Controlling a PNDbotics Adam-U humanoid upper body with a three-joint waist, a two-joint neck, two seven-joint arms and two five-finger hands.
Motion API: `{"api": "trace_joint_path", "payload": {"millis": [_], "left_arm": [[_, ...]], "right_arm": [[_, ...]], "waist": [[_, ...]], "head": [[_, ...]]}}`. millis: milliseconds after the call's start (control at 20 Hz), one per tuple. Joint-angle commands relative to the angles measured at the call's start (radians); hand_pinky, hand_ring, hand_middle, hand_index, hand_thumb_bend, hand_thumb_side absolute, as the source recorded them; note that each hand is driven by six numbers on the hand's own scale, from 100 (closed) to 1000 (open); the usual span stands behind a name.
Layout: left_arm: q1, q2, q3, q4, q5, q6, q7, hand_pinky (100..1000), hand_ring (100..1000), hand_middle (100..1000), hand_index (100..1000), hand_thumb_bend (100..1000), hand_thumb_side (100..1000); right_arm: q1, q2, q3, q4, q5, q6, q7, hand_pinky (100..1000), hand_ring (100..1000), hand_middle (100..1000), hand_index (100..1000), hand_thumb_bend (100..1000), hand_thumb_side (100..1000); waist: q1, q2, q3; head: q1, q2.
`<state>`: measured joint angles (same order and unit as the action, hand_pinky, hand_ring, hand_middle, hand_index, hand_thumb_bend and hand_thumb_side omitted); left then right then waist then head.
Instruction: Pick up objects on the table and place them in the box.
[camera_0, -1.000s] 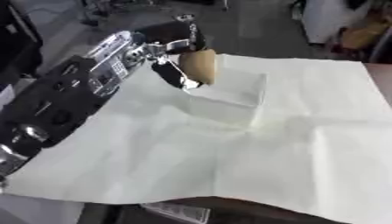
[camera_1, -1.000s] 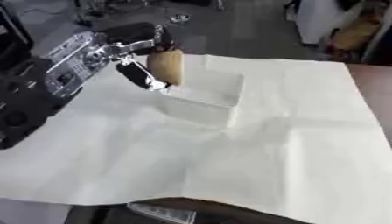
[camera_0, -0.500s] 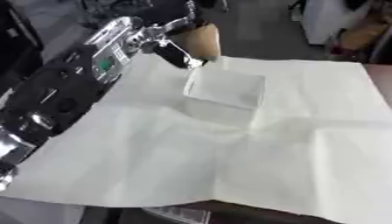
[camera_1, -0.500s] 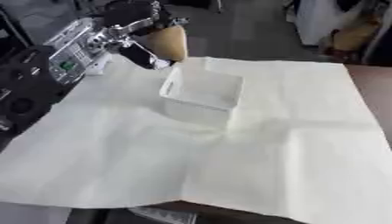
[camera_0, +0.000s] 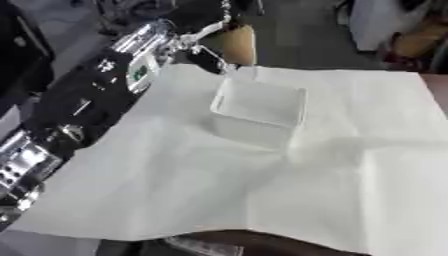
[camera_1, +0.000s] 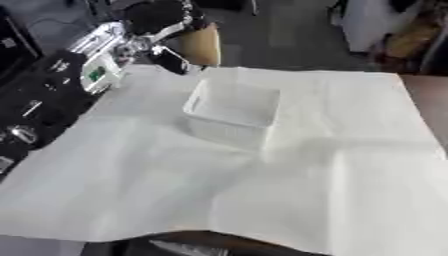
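Note:
My left hand (camera_0: 203, 27) is raised above the far left corner of the white box (camera_0: 259, 107), its fingers curled round a tan, rounded object (camera_0: 236, 44). The object hangs just beyond the box's far rim, above the table's back edge. The box stands upright on the white cloth (camera_0: 262, 175), and what I see of its inside holds nothing. My left arm (camera_0: 87, 100) stretches in from the lower left across the cloth. The right hand appears in neither view.
The white cloth covers most of the table, with creases around the box. Dark floor and blurred clutter lie beyond the far edge. A yellowish-brown thing (camera_1: 411, 37) sits at the upper right, off the table.
The left hand has lifted the tan object up and back, from over the box's near-left rim to beyond its far left corner. The camera view also shifted.

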<state>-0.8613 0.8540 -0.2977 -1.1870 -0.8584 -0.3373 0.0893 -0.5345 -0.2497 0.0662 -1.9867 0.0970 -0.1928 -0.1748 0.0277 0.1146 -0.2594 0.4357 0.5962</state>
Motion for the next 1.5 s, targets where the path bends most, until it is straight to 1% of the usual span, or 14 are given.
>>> {"api": "trace_joint_path", "payload": {"millis": [50, 650, 750, 800, 850, 950, 1000, 1050, 1100, 1250, 1300, 1350, 1400, 1500], "left_arm": [[-0.038, 0.007, 0.009, 0.034, -0.129, -0.012, 0.050, 100, 100, 100, 179, 100, 290], [-0.064, -0.050, -0.002, 0.141, -0.546, -0.076, 0.169, 100, 100, 100, 186, 100, 247], [-0.058, -0.060, -0.012, 0.149, -0.642, -0.109, 0.180, 100, 100, 100, 189, 100, 280], [-0.057, -0.064, -0.012, 0.156, -0.675, -0.124, 0.189, 100, 100, 181, 263, 100, 481], [-0.052, -0.068, -0.018, 0.168, -0.708, -0.150, 0.186, 187, 190, 367, 425, 390, 711], [-0.052, -0.075, -0.015, 0.186, -0.751, -0.190, 0.177, 236, 241, 404, 458, 467, 741], [-0.051, -0.077, -0.015, 0.194, -0.766, -0.202, 0.170, 764, 709, 780, 748, 1000, 1000], [-0.049, -0.082, -0.016, 0.203, -0.783, -0.209, 0.153, 821, 754, 812, 764, 1000, 1000], [-0.051, -0.085, -0.014, 0.206, -0.792, -0.213, 0.145, 532, 516, 618, 651, 939, 934], [-0.050, -0.089, -0.007, 0.213, -0.799, -0.215, 0.131, 1000, 987, 988, 899, 1000, 1000], [-0.048, -0.091, -0.002, 0.217, -0.788, -0.205, 0.119, 1000, 873, 910, 829, 1000, 1000], [-0.048, -0.089, 0.010, 0.219, -0.768, -0.189, 0.108, 1000, 1000, 1000, 977, 1000, 1000], [-0.046, -0.089, 0.011, 0.219, -0.744, -0.178, 0.093, 1000, 987, 988, 899, 1000, 1000], [-0.046, -0.078, 0.031, 0.211, -0.675, -0.143, 0.064, 1000, 1000, 1000, 1000, 1000, 1000]], "right_arm": [[-0.034, 0.011, 0.002, -0.013, -0.012, 0.002, -0.004, 129, 448, 485, 738, 272, 1000], [-0.097, 0.035, 0.005, -0.013, 0.000, 0.011, -0.005, 128, 445, 483, 748, 260, 1000], [-0.099, 0.036, 0.004, -0.013, -0.001, 0.010, -0.005, 128, 445, 483, 748, 259, 1000], [-0.099, 0.036, 0.004, -0.013, -0.002, 0.010, -0.004, 128, 445, 483, 747, 259, 1000], [-0.099, 0.035, 0.005, -0.013, -0.004, 0.010, -0.003, 128, 445, 483, 747, 259, 1000], [-0.099, 0.035, 0.005, -0.013, -0.007, 0.009, 0.000, 128, 445, 483, 747, 259, 1000], [-0.098, 0.034, 0.005, -0.013, -0.008, 0.008, 0.001, 129, 446, 484, 747, 259, 1000], [-0.098, 0.034, 0.007, -0.013, -0.012, 0.007, 0.004, 129, 446, 484, 747, 259, 1000], [-0.097, 0.034, 0.006, -0.013, -0.014, 0.006, 0.005, 128, 445, 484, 747, 260, 1000], [-0.097, 0.033, 0.005, -0.013, -0.017, 0.005, 0.008, 129, 446, 484, 746, 260, 1000], [-0.097, 0.033, 0.005, -0.013, -0.018, 0.004, 0.009, 129, 446, 484, 746, 260, 1000], [-0.096, 0.033, 0.005, -0.013, -0.019, 0.003, 0.010, 129, 446, 484, 747, 260, 1000], [-0.096, 0.033, 0.005, -0.013, -0.020, 0.003, 0.011, 129, 446, 484, 746, 260, 1000], [-0.094, 0.031, 0.004, -0.013, -0.020, 0.004, 0.011, 128, 446, 484, 747, 259, 1000]], "waist": [[0.009, -0.001, -0.006], [0.040, 0.055, -0.053], [0.040, 0.056, -0.054], [0.040, 0.055, -0.054], [0.039, 0.055, -0.053], [0.039, 0.054, -0.052], [0.038, 0.054, -0.052], [0.037, 0.053, -0.052], [0.037, 0.053, -0.052], [0.036, 0.052, -0.051], [0.036, 0.052, -0.051], [0.035, 0.051, -0.050], [0.036, 0.051, -0.051], [0.036, 0.049, -0.048]], "head": [[0.030, -0.036], [0.065, -0.087], [0.064, -0.091], [0.064, -0.092], [0.065, -0.093], [0.065, -0.094], [0.065, -0.095], [0.065, -0.095], [0.065, -0.095], [0.066, -0.095], [0.068, -0.095], [0.069, -0.094], [0.071, -0.094], [0.071, -0.096]]}}
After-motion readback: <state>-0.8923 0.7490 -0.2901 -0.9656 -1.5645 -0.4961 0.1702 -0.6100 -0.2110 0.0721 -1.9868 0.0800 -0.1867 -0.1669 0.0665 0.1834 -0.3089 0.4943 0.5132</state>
